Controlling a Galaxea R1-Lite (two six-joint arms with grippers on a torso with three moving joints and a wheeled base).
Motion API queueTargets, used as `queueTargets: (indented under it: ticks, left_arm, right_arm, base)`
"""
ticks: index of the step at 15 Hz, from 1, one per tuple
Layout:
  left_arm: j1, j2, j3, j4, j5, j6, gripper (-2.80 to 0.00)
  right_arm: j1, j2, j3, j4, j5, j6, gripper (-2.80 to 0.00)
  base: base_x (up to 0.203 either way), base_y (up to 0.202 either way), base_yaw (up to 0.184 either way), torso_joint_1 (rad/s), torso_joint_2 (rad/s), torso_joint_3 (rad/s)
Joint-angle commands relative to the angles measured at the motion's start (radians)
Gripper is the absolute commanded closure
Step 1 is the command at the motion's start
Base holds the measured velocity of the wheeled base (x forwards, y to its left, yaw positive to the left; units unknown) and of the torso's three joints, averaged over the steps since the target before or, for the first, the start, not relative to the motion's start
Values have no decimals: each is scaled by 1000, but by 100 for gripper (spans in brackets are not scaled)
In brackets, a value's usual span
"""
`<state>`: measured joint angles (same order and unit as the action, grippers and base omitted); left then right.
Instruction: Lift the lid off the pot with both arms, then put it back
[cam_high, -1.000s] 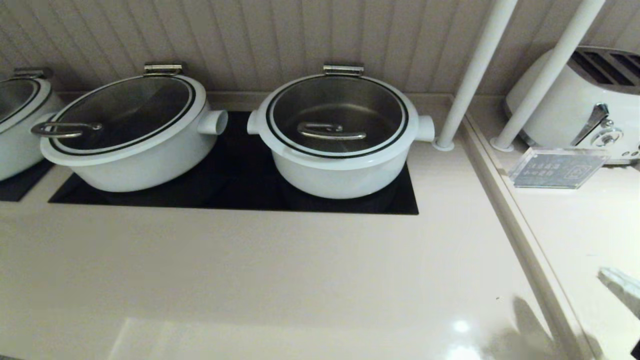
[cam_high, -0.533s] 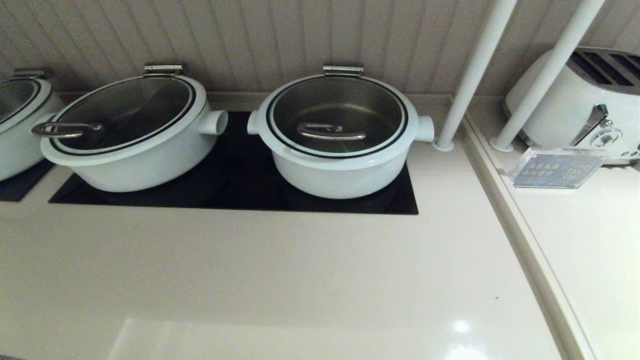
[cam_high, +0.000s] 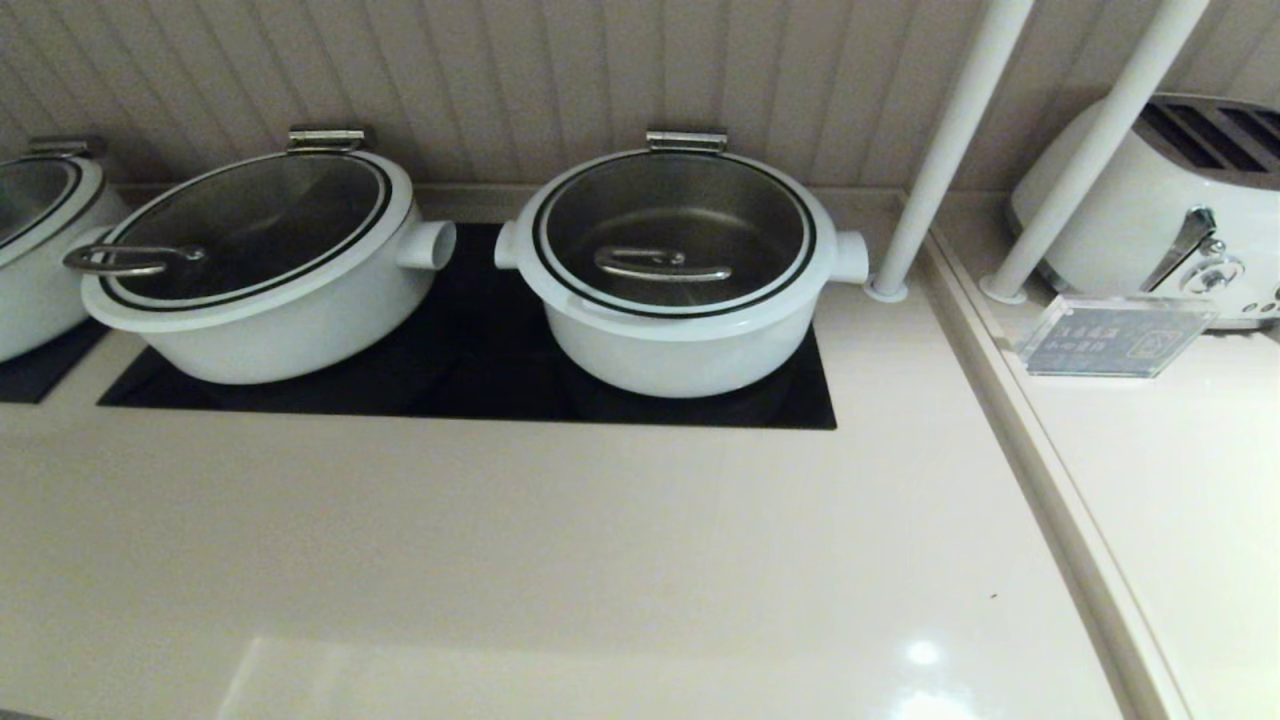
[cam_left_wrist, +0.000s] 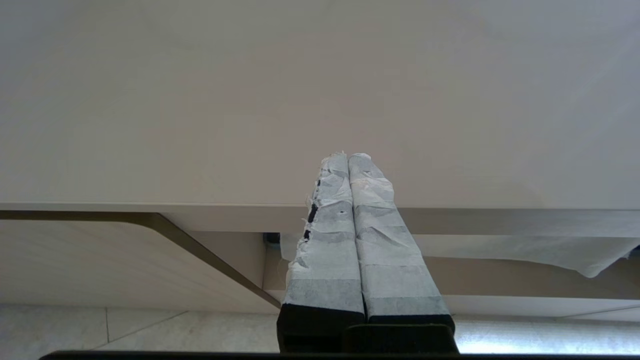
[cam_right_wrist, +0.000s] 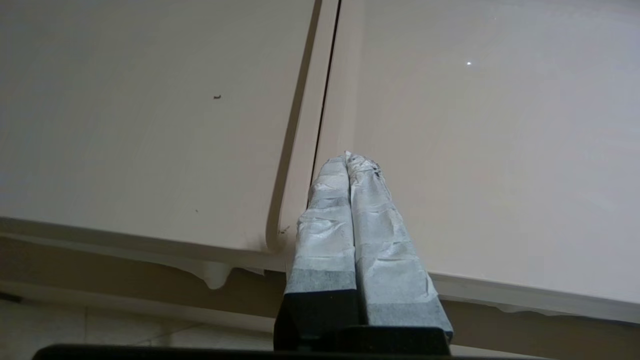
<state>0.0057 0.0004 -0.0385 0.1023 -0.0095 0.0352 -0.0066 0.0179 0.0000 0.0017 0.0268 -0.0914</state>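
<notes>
The white pot with two stubby side handles stands on the black cooktop at the back centre. Its glass lid with white rim, black ring and steel bar handle sits flat on it. Neither arm shows in the head view. My left gripper is shut and empty over the counter's front edge. My right gripper is shut and empty over the seam between the two countertops, near the front edge.
A wider white pot with a loop-handled lid stands left of the task pot, and a third pot at far left. Two white posts, a toaster and an acrylic sign stand at the right.
My right gripper's tip and its shadow, seen at the lower right one second ago, have left the head view. The pots and lids have not moved.
</notes>
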Motion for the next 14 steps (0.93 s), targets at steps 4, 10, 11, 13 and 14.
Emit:
queueTargets:
  ticks: [4, 10, 11, 13, 14]
  left_arm:
    - [0, 0, -1, 0, 0, 1, 0]
    - [0, 0, 0, 0, 0, 0, 0]
    - [0, 0, 0, 0, 0, 0, 0]
    - [0, 0, -1, 0, 0, 0, 0]
    - [0, 0, 0, 0, 0, 0, 0]
  right_arm:
    - [0, -18, 0, 0, -5, 39, 0]
    - [0, -18, 0, 0, -5, 38, 0]
    - [0, -18, 0, 0, -5, 38, 0]
    - [0, -18, 0, 0, -5, 38, 0]
    - [0, -18, 0, 0, -5, 38, 0]
  base:
    - [0, 0, 0, 0, 0, 0]
    - [0, 0, 0, 0, 0, 0]
    - [0, 0, 0, 0, 0, 0]
    - [0, 0, 0, 0, 0, 0]
    - [0, 0, 0, 0, 0, 0]
